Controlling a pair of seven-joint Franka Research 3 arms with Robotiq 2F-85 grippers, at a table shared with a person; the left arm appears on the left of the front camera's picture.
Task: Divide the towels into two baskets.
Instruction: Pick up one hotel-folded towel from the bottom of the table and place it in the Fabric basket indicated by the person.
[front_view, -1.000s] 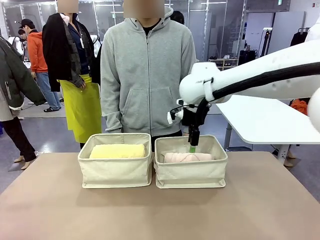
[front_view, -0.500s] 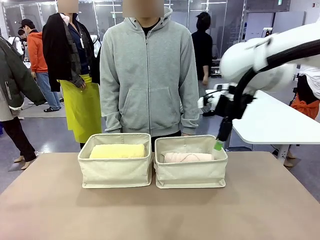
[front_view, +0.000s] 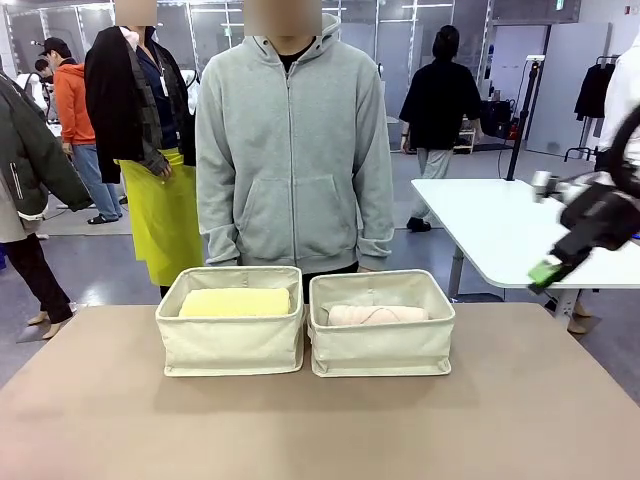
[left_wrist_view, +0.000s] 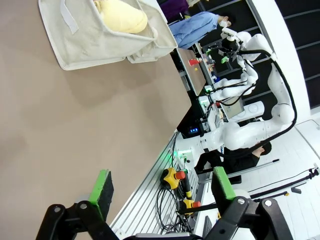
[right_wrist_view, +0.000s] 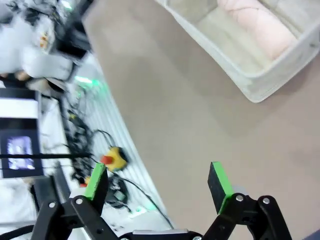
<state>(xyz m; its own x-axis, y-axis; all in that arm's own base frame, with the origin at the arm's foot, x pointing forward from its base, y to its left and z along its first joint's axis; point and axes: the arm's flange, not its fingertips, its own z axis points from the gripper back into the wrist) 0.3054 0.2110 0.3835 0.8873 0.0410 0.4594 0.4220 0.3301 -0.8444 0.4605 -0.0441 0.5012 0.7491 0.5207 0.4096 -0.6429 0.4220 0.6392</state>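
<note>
Pink towel (right_wrist_view: 257, 24) far beyond fingers (right_wrist_view: 218, 180)

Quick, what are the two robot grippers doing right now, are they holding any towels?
Left gripper: open, holding nothing, above the table.
Right gripper: open, holding nothing, off to the side of the pink towel's basket.

Even overhead light was bright; soft shadows lay under the baskets (front_view: 230, 340); the right tool (front_view: 548, 272) blurred (wrist views bent at edges).
</note>
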